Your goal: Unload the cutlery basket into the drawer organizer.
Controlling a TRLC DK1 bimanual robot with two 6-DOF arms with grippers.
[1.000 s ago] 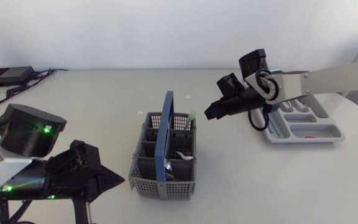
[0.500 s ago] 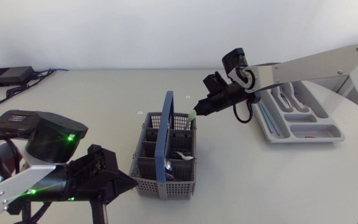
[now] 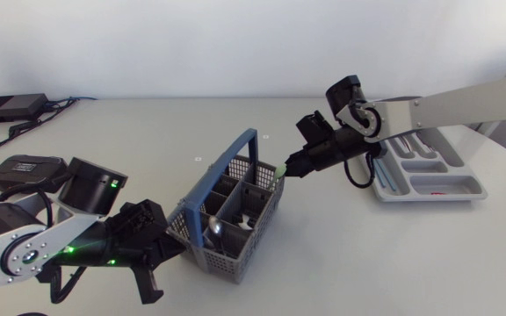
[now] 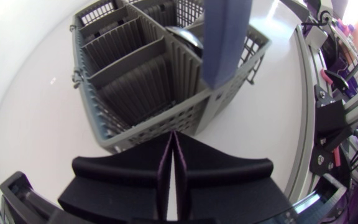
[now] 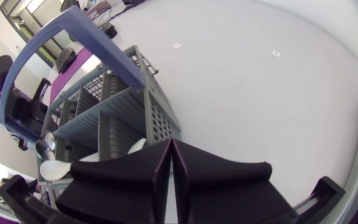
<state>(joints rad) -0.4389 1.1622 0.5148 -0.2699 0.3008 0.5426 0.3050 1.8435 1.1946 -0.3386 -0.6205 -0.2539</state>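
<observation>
The grey cutlery basket point(image 3: 202, 242) with a blue handle point(image 3: 228, 165) stands skewed at mid-table, a metal spoon point(image 3: 216, 228) and other pieces inside. My left gripper point(image 3: 177, 249) is shut, its tips against the basket's near left wall point(image 4: 142, 118). My right gripper point(image 3: 288, 170) is shut at the basket's far right corner, beside a light green handle tip point(image 3: 278, 174). In the right wrist view the shut right gripper point(image 5: 171, 142) points at the basket wall point(image 5: 160, 118), and white spoons point(image 5: 58, 168) show to one side. The grey drawer organizer point(image 3: 460, 192) lies to the right.
The organizer holds blue-handled pieces point(image 3: 388, 180) and a small red item point(image 3: 438, 191). A black box point(image 3: 10, 107) with cables sits at the table's far left corner. My right arm spans the space above the organizer.
My left gripper has moved right up to the basket, which has turned and shifted. My right gripper swung towards the basket and now sits at its far corner.
</observation>
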